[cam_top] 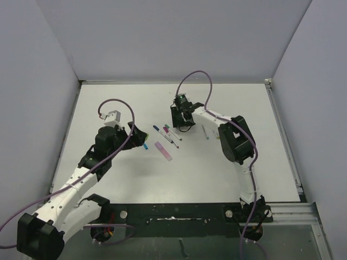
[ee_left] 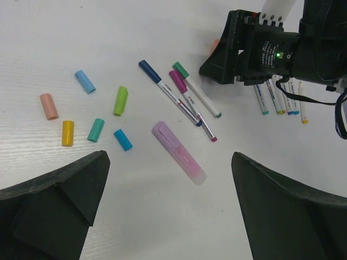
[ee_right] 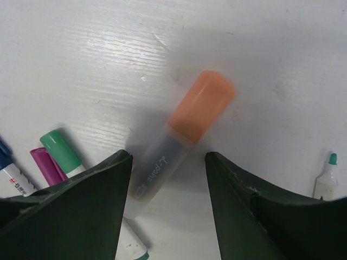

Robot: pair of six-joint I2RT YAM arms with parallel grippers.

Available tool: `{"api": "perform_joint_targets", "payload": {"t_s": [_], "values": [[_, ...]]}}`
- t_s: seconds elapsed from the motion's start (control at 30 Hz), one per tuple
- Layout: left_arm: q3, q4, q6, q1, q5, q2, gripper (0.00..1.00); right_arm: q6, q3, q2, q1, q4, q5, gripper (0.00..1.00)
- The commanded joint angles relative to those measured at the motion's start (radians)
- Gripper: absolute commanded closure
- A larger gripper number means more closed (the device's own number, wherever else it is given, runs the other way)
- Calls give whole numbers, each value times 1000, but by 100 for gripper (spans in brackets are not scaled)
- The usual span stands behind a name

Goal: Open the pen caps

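Right wrist view: right end effector (ee_right: 168, 162) stands about half open, one jaw on either side of the clear barrel of the orange-capped pen (ee_right: 181, 138). I see a gap on the right jaw's side, so I judge nothing is gripped yet. The pen lies flat on the desk (cam_top: 190, 179). Its orange cap (ee_right: 201, 105) pokes out beyond the fingertips, which I read as deliberate: clamp the barrel and leave the cap free to be pulled. Left wrist view: left end effector (ee_left: 168, 162) is fully open and empty, hovering over the work area, presumably placed to take that cap. Six loose caps (ee_left: 96, 130) lie scattered to the left, apart from one another. A row of uncapped pens (ee_left: 260, 100) lies partly under the right arm. Still capped, by my count: three slim pens (ee_left: 187, 96) lying side by side, and apparently the pink highlighter (ee_left: 179, 153) just beside them.
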Motion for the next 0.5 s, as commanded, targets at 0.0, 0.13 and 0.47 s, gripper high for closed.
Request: {"api": "perform_joint_targets", "payload": {"t_s": [0.0, 0.13, 0.47], "values": [[7, 78, -18, 6, 11, 12, 2, -47, -64, -1, -19, -97, 42, 43], [2, 85, -25, 6, 16, 12, 2, -67, -96, -22, -40, -94, 38, 48], [-4, 115, -40, -4, 26, 40, 2, -104, -113, -19, -64, -64, -12, 67]]}}
